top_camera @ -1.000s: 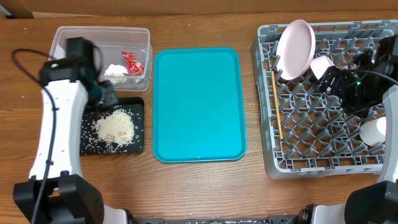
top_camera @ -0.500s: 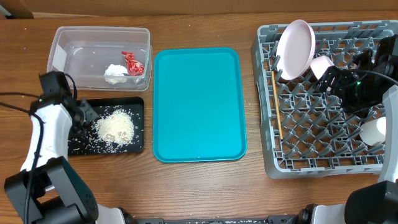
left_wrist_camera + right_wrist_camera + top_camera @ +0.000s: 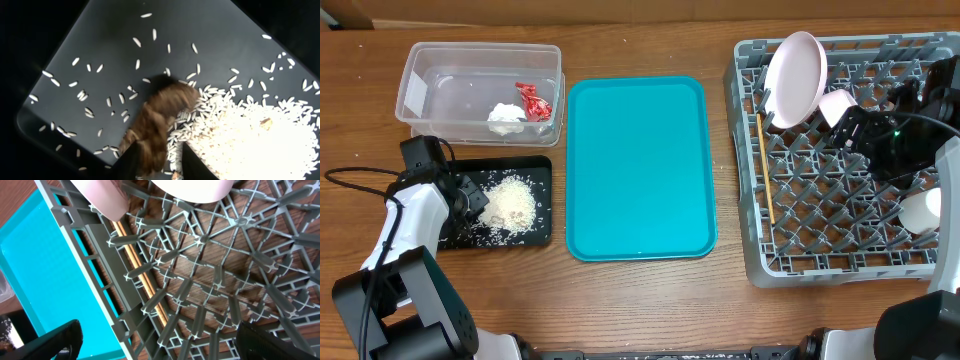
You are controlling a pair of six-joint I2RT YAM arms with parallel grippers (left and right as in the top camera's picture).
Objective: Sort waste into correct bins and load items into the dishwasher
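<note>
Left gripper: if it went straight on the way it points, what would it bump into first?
Probably the brown food scrap just ahead of the left gripper, then the black tray beneath; depth is hard to judge.

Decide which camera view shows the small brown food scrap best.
Left wrist: the brown food scrap appears large and central against the black tray, beside the rice. Overhead, it is too small to make out. The right wrist view shows the dish rack, not the scrap.
</note>
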